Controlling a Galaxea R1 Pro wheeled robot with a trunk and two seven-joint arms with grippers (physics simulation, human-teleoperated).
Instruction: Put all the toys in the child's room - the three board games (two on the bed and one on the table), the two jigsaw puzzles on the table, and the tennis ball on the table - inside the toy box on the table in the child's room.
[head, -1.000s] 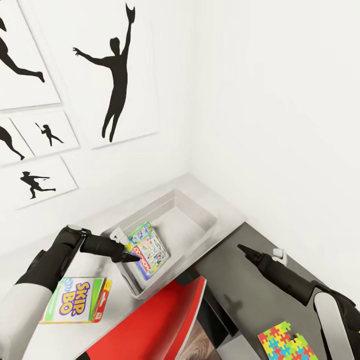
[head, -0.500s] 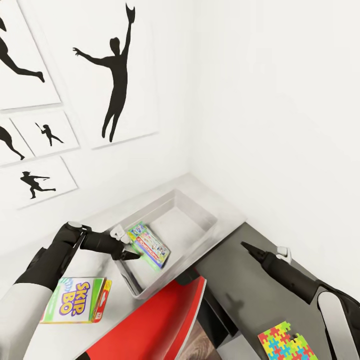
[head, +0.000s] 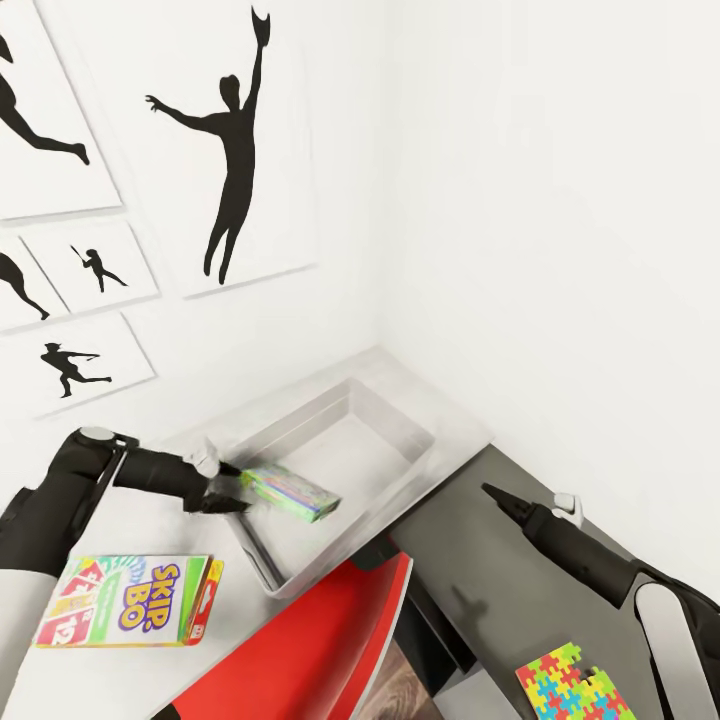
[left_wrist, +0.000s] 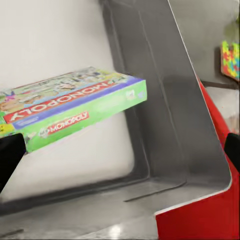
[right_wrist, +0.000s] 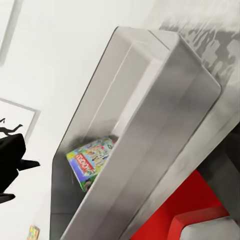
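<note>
left pincer (head: 232, 490) apart, just beside Monopoly box (head: 290, 491) inside toy box (head: 400, 412) | right pincer (head: 488, 491) together over dark surface (head: 470, 560) | Skip-Bo box (head: 125, 600) on pale surface

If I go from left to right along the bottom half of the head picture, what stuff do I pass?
Skip-Bo box → left tool → Monopoly box dropping into the toy box → red chair → right tool → jigsaw puzzle.
</note>
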